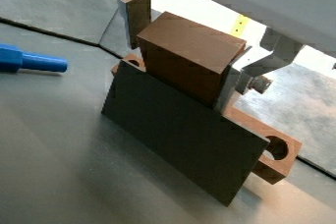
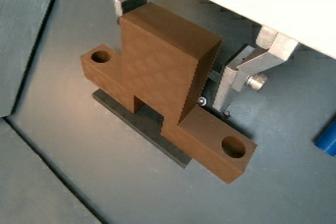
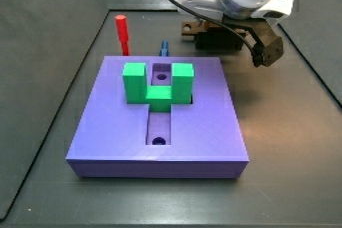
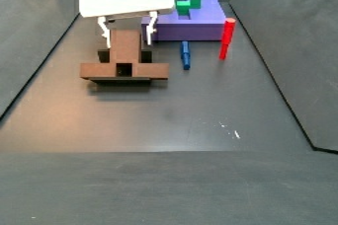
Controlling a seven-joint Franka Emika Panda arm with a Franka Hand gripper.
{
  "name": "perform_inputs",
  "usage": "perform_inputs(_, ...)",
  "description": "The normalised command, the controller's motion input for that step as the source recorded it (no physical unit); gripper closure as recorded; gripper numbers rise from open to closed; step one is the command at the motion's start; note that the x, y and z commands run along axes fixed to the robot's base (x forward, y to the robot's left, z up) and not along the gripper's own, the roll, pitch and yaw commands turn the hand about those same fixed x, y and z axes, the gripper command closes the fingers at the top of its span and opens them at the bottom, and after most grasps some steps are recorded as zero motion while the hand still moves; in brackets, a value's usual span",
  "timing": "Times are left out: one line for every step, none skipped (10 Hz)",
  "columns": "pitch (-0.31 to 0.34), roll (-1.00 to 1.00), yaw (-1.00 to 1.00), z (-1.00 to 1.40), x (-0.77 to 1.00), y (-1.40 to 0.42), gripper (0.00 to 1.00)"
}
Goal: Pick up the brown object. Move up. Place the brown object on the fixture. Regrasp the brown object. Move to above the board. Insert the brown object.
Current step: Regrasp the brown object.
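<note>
The brown object (image 1: 191, 56) is a tan-brown bar with a round hole at each end and a tall block rising from its middle. It rests across the dark fixture (image 1: 171, 144), whose edge shows under the bar in a wrist view (image 2: 138, 120). My gripper (image 1: 184, 71) stands over it, with one silver finger on each side of the block, still open and not yet shut on the block. Both also show in the other views: the gripper (image 2: 171, 56) (image 4: 128, 34) and the brown object (image 2: 157, 66) (image 4: 122, 69). The lavender board (image 3: 120, 132) lies apart from them.
A green U-shaped block (image 3: 156, 82) sits on the board. A red upright peg (image 3: 120, 34) stands and a blue peg (image 4: 185, 53) lies beside the board. The blue peg also shows in a wrist view (image 1: 29, 61). Dark walls enclose the floor.
</note>
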Motion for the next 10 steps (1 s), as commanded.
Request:
perform_inputs(0.000, 0.00, 0.00, 0.00, 0.00, 0.00, 1.00)
perform_inputs(0.000, 0.00, 0.00, 0.00, 0.00, 0.00, 1.00)
perform_inputs(0.000, 0.00, 0.00, 0.00, 0.00, 0.00, 1.00)
perform_inputs(0.000, 0.00, 0.00, 0.00, 0.00, 0.00, 1.00)
perform_inputs(0.000, 0.00, 0.00, 0.00, 0.00, 0.00, 1.00)
perform_inputs(0.000, 0.00, 0.00, 0.00, 0.00, 0.00, 1.00)
perform_inputs(0.000, 0.00, 0.00, 0.00, 0.00, 0.00, 1.00)
perform_inputs(0.000, 0.00, 0.00, 0.00, 0.00, 0.00, 1.00)
perform_inputs(0.000, 0.00, 0.00, 0.00, 0.00, 0.00, 1.00)
perform_inputs(0.000, 0.00, 0.00, 0.00, 0.00, 0.00, 1.00)
